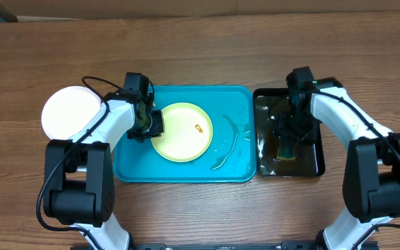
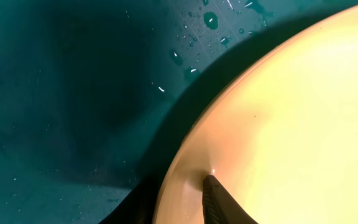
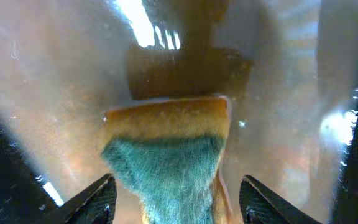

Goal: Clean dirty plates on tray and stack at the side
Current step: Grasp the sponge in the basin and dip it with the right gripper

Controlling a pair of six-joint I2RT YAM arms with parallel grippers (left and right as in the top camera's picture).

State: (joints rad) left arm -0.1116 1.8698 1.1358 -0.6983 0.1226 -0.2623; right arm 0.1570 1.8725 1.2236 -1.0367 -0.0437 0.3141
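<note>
Here, yellow-green plate (image 2: 291, 124) rim between part-open left fingers (image 2: 219, 202).

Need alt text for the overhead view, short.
Left gripper is part open at the left rim of a pale yellow-green plate with a small orange smear, on the wet turquoise tray. Right gripper hangs open over a sponge in the black tray; a white plate sits on the table left of the turquoise tray.

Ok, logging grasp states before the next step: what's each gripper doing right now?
Left gripper: part open around the pale yellow-green plate's rim.
Right gripper: open, straddling the sponge in the black tray.
</note>
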